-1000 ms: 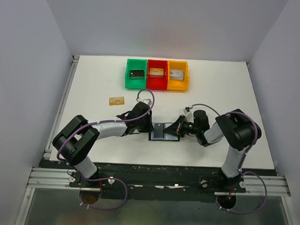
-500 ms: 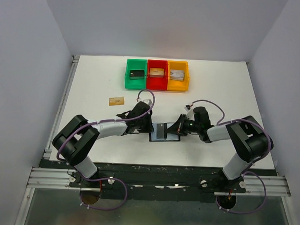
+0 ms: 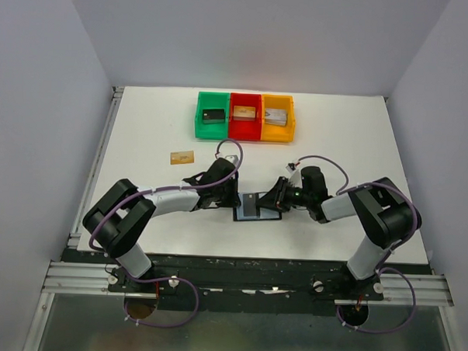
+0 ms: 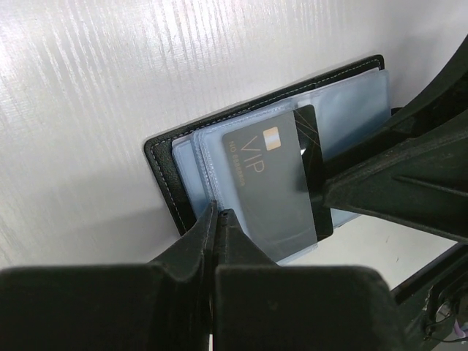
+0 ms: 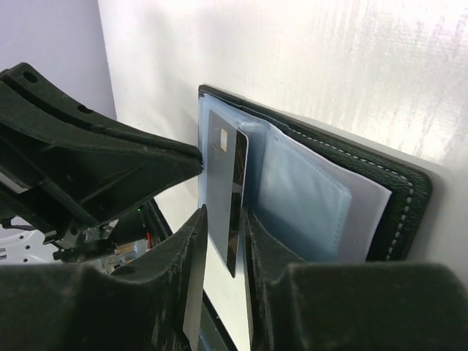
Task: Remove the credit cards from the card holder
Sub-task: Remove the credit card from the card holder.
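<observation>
Black card (image 5: 225,183) sits inside the part-spread right gripper (image 5: 222,219), apparently loose; left gripper (image 4: 217,213) pinches the card holder (image 4: 162,164).

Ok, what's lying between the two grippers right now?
The open card holder, seen in the top view between left gripper and right gripper. The right wrist view shows a black card standing between the right fingers.
</observation>
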Robot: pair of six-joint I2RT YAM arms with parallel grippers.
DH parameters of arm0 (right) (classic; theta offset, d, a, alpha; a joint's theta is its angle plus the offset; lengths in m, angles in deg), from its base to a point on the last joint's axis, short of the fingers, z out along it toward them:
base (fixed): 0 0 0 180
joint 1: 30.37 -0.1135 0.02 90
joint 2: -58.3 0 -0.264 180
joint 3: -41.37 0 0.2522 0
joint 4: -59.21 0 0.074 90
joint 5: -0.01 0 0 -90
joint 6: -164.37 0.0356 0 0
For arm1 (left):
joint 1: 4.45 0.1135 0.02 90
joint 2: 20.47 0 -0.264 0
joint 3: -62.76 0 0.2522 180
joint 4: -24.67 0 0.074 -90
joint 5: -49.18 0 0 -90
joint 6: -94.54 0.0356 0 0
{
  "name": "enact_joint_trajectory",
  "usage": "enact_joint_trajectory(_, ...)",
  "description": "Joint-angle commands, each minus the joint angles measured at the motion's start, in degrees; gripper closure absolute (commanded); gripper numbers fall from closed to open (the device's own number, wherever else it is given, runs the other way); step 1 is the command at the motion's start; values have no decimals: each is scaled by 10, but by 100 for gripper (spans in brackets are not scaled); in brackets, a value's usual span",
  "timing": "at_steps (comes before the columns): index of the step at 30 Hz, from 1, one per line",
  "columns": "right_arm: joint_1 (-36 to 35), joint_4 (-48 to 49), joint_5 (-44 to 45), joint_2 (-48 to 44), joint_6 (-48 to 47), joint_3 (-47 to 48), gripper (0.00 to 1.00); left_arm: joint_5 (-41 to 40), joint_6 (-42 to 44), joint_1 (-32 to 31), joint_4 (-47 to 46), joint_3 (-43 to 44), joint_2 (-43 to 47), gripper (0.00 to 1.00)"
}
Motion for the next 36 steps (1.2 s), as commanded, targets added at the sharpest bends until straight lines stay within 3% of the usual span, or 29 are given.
enact_joint_trajectory(1, -2, 79, -25, 28, 36, -2, 66, 17, -1, -3, -4, 9, -19, 100)
enact_joint_trajectory(13, -2, 165, -52, 68, 81, -7, 66, 34, -9, -2, -33, -2, -37, 100)
enact_joint_trajectory(24, -1, 17, -3, 39, 0, 0, 65, 29, -15, -2, -40, -13, -31, 100)
enact_joint_trajectory(31, -1, -11, 2, 42, -14, 11, 58, 34, -17, -2, -45, -13, -37, 100)
enact_joint_trajectory(36, -2, 76, -13, 52, 20, -9, 59, 39, -18, -2, -49, -13, -42, 100)
